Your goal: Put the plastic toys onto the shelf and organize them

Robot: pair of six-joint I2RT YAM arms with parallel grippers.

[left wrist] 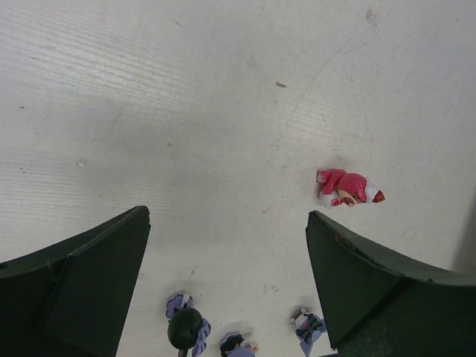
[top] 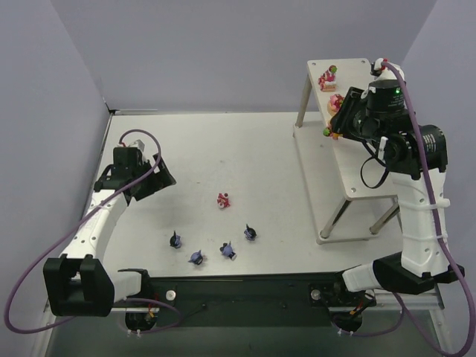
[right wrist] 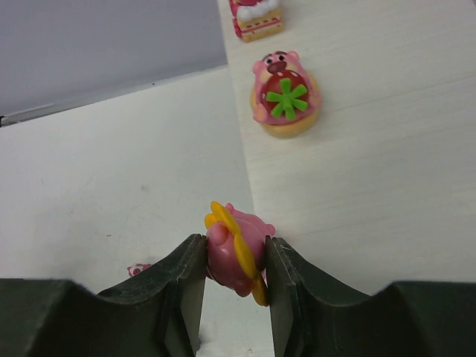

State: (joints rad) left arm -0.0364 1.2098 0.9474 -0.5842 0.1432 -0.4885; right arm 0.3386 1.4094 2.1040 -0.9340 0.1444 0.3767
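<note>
Currently, at far left, the left tool (top: 149,178) hangs above the surface (top: 245,149) with its fingers spread wide and nothing between them. Its wrist view shows bare surface under the gap. A lone pink toy (top: 223,200) lies on its side near mid-surface, apart from both fingers and with nothing around it. Nearer the arm bases, four dark blue-purple toys (top: 175,240) stand in a loose arc, each separate from its neighbours. Three of them show at the bottom edge of the left wrist view, partly cut off. To the right, the shelf (top: 357,163) stands on the surface with its long top board running away from the arms. At the board's far end sit a cake-slice toy (right wrist: 257,16) and, just nearer, a round pink toy (right wrist: 285,97) with a green star on top. The two are close but not touching. The right tool (right wrist: 235,249) is pinching a pink-and-yellow toy (right wrist: 227,256) between its fingers, at the left edge of the top board and nearer than the round pink toy. Cannot tell whether the held toy touches the board. The right arm's wrist overhangs the middle of the board and hides part of it from above.
</note>
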